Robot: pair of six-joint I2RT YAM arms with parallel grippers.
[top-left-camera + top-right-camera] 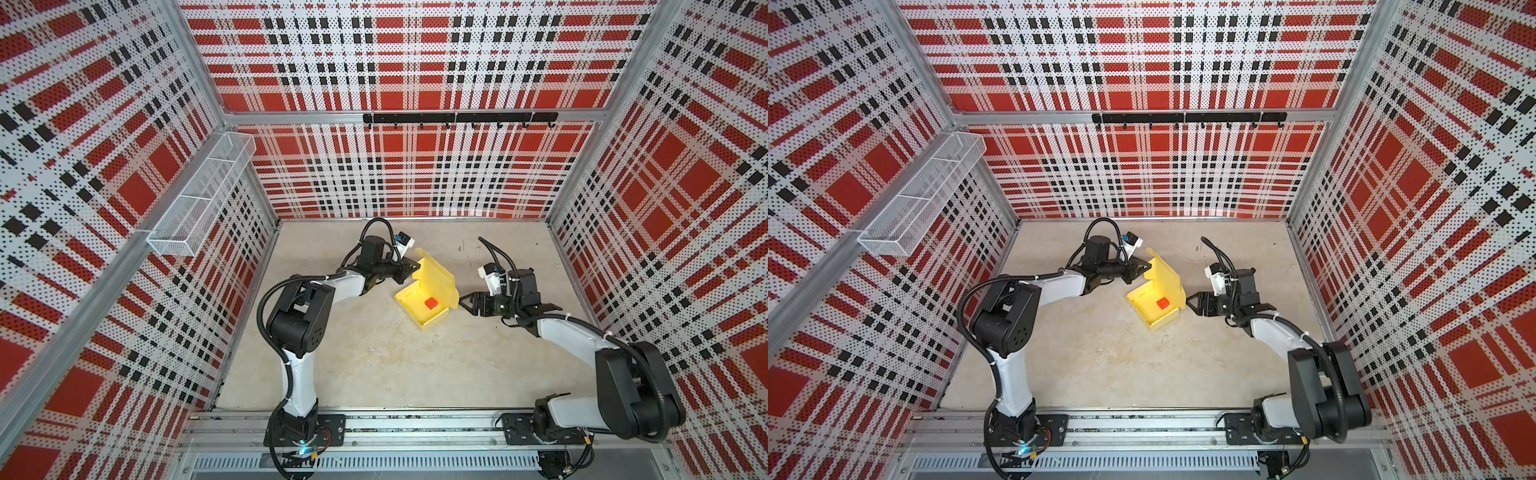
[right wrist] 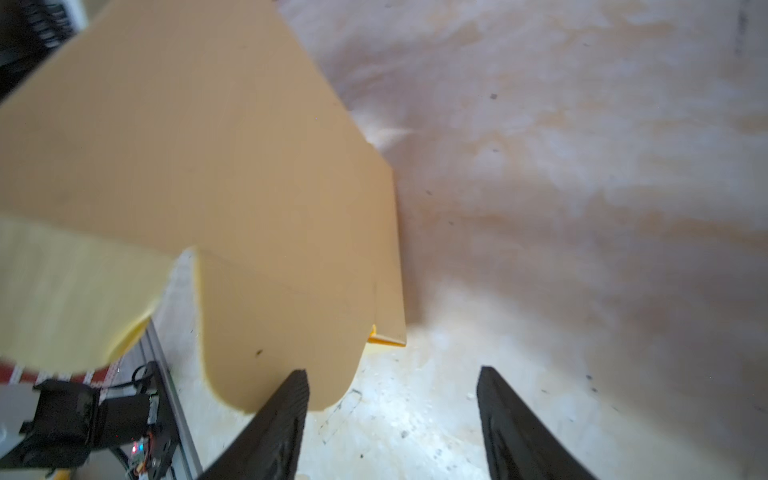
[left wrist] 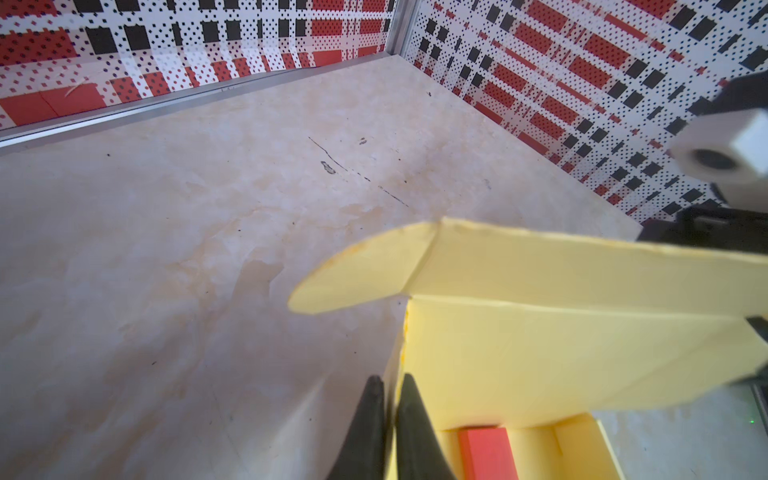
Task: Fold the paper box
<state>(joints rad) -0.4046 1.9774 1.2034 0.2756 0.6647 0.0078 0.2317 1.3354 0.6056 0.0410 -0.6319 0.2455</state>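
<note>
Paper box (image 1: 436, 272) tray formed, red block (image 1: 431, 303) inside; lid up, untucked. My L gripper (image 3: 392, 386) pinches box wall; R gripper (image 2: 391, 371) spread, empty.

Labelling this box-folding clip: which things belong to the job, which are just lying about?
Job: pale yellow card paper box; left gripper pinching its wall; open right gripper.
Lying about: small red block inside box; white wire-mesh basket; black hook rail.

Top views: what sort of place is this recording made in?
Probably an enclosed robot test cell: plaid perforated wall panels close three sides, the left arm and right arm are bolted to a front rail, and a mesh basket hangs on one wall.
</note>
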